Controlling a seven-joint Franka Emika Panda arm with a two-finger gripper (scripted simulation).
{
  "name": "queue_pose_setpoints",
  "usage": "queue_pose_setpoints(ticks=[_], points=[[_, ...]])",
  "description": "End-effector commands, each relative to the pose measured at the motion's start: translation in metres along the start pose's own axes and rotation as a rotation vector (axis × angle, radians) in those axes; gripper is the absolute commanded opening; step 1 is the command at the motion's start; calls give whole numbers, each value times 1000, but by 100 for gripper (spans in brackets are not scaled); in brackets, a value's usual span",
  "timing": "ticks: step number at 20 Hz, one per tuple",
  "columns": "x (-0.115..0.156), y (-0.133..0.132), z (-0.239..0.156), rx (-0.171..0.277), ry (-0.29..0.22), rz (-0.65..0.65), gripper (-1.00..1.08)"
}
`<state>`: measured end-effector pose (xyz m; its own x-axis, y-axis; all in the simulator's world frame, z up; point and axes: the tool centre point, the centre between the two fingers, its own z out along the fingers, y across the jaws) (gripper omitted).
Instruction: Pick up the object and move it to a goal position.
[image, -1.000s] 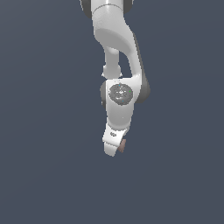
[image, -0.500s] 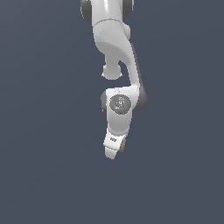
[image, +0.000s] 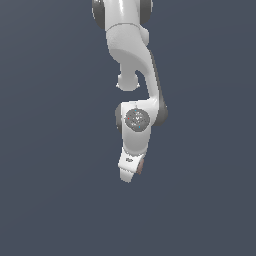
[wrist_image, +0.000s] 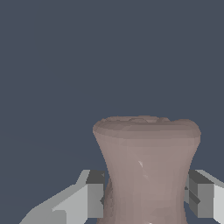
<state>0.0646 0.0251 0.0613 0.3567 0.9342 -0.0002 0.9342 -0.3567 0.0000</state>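
The object (wrist_image: 146, 148) is a reddish-brown matte lump with a wide flat end and a pinched waist. In the wrist view it stands between the grey fingers (wrist_image: 95, 192), which press on its waist from both sides. My gripper (wrist_image: 144, 194) is shut on it. The exterior view shows the white arm reaching down the middle of the picture, and the gripper (image: 130, 174) is at its lowest point. There the object (image: 140, 166) is only a thin brown sliver at the edge of the white hand. The rest of it is hidden behind the hand.
A plain dark blue-grey ground (image: 50, 150) fills both views. No other object, edge or marker is visible.
In the exterior view the wrist and hand have moved slightly lower in the picture over the last second. The brown object stayed in place while the gripper came down around it.
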Motion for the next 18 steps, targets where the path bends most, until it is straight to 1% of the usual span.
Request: queue_pose_setpoints(ticks=[1, 10, 14, 18], points=[[0, 0, 0, 0, 0, 0, -100], [3, -4, -9, 0, 0, 0, -100], [9, -11, -25, 0, 0, 0, -100], [18, -23, -50, -1, -1, 0, -100]])
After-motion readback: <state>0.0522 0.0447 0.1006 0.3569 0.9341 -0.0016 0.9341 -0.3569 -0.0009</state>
